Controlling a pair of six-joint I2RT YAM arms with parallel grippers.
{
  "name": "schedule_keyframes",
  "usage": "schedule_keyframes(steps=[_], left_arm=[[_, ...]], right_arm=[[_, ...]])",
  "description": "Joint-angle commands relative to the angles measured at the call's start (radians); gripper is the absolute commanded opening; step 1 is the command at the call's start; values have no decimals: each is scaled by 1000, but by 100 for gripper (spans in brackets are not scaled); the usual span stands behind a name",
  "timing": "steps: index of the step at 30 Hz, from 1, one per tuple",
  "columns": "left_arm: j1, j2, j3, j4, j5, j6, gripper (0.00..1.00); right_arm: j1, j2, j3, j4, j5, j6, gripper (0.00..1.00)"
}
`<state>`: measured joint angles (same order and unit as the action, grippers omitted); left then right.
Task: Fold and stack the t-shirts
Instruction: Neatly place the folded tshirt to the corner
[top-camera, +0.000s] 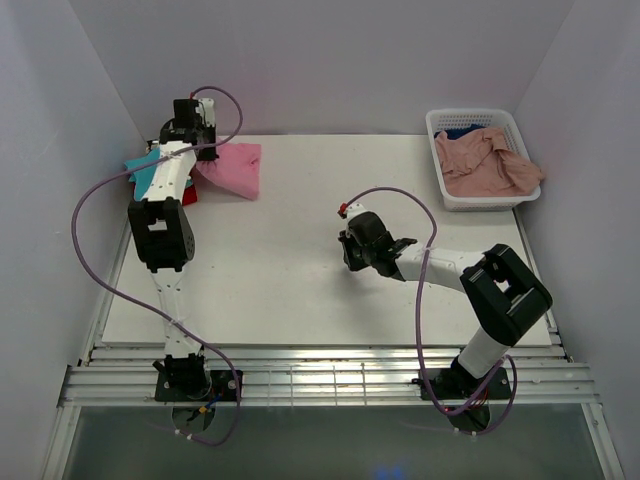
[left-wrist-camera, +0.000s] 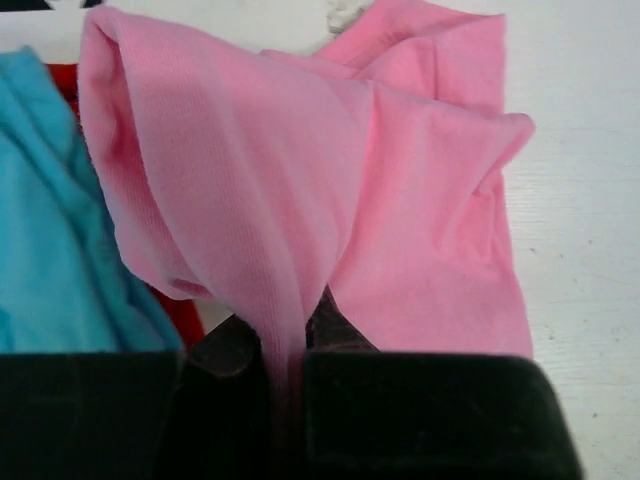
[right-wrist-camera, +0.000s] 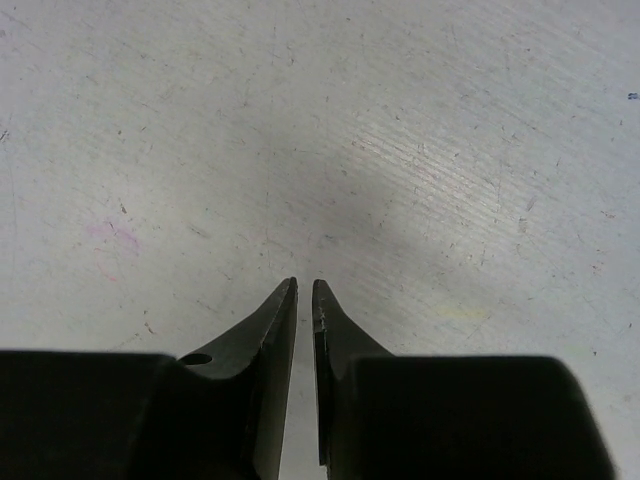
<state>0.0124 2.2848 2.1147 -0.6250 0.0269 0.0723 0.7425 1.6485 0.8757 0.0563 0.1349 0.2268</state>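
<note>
Grips a pinched fold of the bright pink t-shirt (left-wrist-camera: 400, 200) in the left hand (left-wrist-camera: 285, 335), clenched tight on the cloth, at the far left corner of the desk (top-camera: 300, 270). Sets that shirt right against the teal t-shirt (left-wrist-camera: 50, 230) and red t-shirt (left-wrist-camera: 180, 315). Holds the right hand (right-wrist-camera: 305, 290) clenched on nothing, low over bare desk. Leaves the dusty salmon-pink t-shirt (top-camera: 485, 165) draped across the white basket (top-camera: 475, 115), over a dark blue t-shirt (top-camera: 460, 132).

Scuffed white table (right-wrist-camera: 400, 150), right gripper (right-wrist-camera: 305, 287) above, jaws almost touching
</note>
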Motion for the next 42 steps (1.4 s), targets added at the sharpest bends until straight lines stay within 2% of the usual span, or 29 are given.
schedule_keyframes(steps=[1,8,15,21,28,38,42], left_arm=[[43,14,125,-73,19,55,8],[96,25,185,-22,1,67,8],[152,12,263,85,67,64,9],[196,-21,258,148,90,55,11],[250,-71,131,200,90,52,11],[290,-67,209,228,174,6,11],[291,-99,180,234,145,17,11]], right_arm=[[6,-29,-6,31,-17,-12,18],[6,-9,0,33,-26,-14,17],[6,7,5,39,-47,-14,18],[6,19,9,42,-58,-14,18],[6,34,12,42,-75,-14,17],[6,50,20,43,-92,-18,17],[6,51,17,45,-100,-14,17]])
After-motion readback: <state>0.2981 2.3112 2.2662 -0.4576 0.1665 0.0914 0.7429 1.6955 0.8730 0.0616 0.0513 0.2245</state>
